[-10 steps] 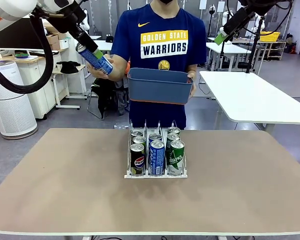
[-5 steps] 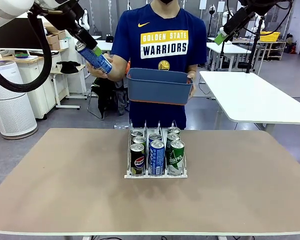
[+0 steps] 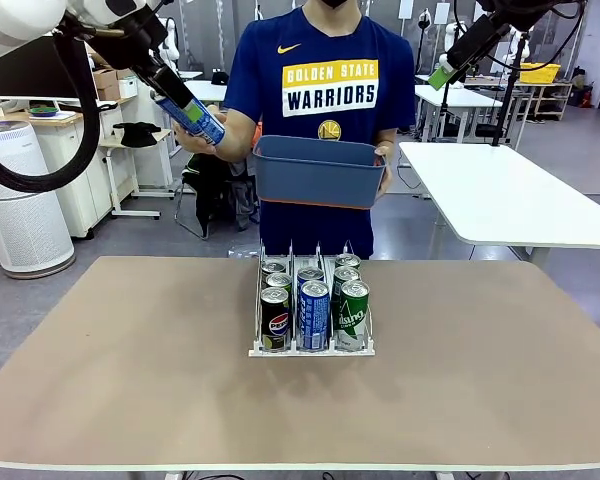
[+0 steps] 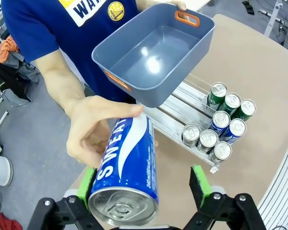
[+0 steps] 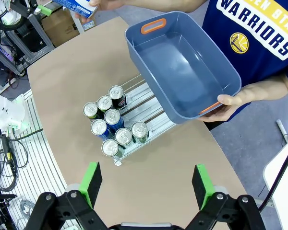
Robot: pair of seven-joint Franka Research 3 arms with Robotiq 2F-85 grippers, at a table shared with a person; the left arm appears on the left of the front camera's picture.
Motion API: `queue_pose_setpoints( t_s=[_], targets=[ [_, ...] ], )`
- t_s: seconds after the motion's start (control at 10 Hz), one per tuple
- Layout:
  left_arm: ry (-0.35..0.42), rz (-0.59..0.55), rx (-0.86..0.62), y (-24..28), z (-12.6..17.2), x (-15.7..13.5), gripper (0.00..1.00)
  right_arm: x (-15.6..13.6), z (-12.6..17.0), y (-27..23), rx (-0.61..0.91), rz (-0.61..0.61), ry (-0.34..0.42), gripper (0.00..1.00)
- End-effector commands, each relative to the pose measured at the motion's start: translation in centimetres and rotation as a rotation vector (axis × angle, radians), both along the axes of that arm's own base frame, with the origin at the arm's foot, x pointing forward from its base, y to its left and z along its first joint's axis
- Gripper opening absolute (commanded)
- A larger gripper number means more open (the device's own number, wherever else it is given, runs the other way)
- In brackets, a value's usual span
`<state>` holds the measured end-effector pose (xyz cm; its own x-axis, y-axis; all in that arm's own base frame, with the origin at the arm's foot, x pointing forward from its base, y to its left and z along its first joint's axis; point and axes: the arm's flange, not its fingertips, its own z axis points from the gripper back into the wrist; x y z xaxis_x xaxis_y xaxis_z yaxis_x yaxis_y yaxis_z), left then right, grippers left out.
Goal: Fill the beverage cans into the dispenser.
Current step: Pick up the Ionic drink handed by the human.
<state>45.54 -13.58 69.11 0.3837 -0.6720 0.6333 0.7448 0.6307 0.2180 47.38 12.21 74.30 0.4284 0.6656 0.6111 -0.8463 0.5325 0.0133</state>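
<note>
A blue beverage can (image 3: 200, 122) (image 4: 127, 167) lies between the fingers of my left gripper (image 3: 183, 103) (image 4: 143, 187), high at the far left of the table. The jaws stand open: the can leans on one green pad and a gap shows at the other. The person's hand (image 4: 93, 129) grips the can's far end. On the table's middle stands the dispenser (image 3: 257, 350) (image 4: 175, 112) (image 5: 145, 98), with several black, blue and green cans in its three lanes, such as the front black can (image 3: 275, 320). My right gripper (image 3: 443, 73) (image 5: 146, 184) hangs open and empty, high at the far right.
The person at the far edge holds an empty blue-grey tub (image 3: 318, 172) (image 5: 182, 67) over the dispenser's back end with the other hand. The brown table (image 3: 130, 380) is bare around the dispenser. A white table (image 3: 510, 200) stands at the right beyond it.
My left gripper and the blue can have barely moved, the person's hand still on the can. The right arm has not moved.
</note>
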Motion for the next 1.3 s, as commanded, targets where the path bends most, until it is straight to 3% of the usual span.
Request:
queue_pose_setpoints(
  t_s=[0.0, 0.6, 1.2],
  targets=[
    [-0.015, 0.029, 0.02, 0.2, -0.5, -0.7, 1.0, -0.1, -0.1, -0.1, 0.01, 0.011, -0.008, 1.0],
    [-0.016, 0.01, 0.012, 0.1, 0.4, -0.9, 1.0, -0.1, -0.1, -0.1, 0.01, 0.011, -0.008, 1.0],
    [-0.026, 0.074, 0.029, 0.9, 0.5, -1.3, 1.0, -0.1, -0.1, -0.1, 0.01, 0.011, -0.008, 1.0]
  ],
)
